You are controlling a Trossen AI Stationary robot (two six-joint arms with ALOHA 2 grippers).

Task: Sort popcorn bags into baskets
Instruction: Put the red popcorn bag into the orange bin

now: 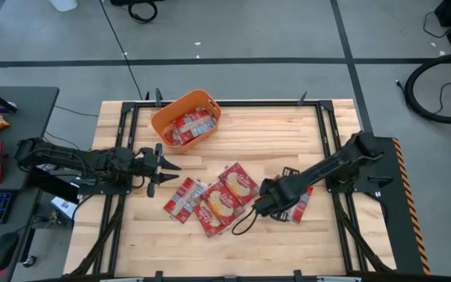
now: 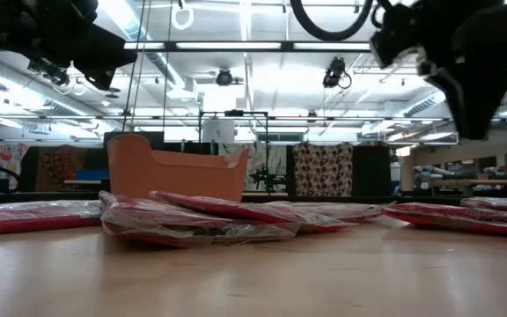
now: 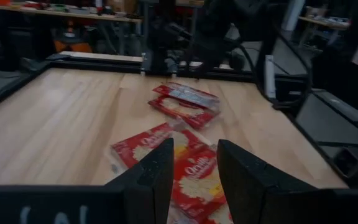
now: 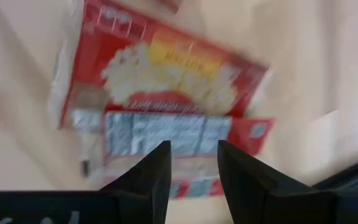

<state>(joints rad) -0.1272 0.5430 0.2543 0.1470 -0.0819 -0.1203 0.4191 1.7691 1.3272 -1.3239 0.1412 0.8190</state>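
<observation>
Centrally on the surface, loose popcorn bags are spread just beside the right hand, whose fingers are parted and empty above one bag. Left hand is likewise parted, empty. Only the high view shows more bags inside the orange basket.

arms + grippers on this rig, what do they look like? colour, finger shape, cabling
Both arms are dark, near-black, jointed links. The left gripper and the right gripper each have two flat, tapering black fingers. A thin black cable loops beside the right gripper. White marks on the left wrist housing are too blurred to read.
</observation>
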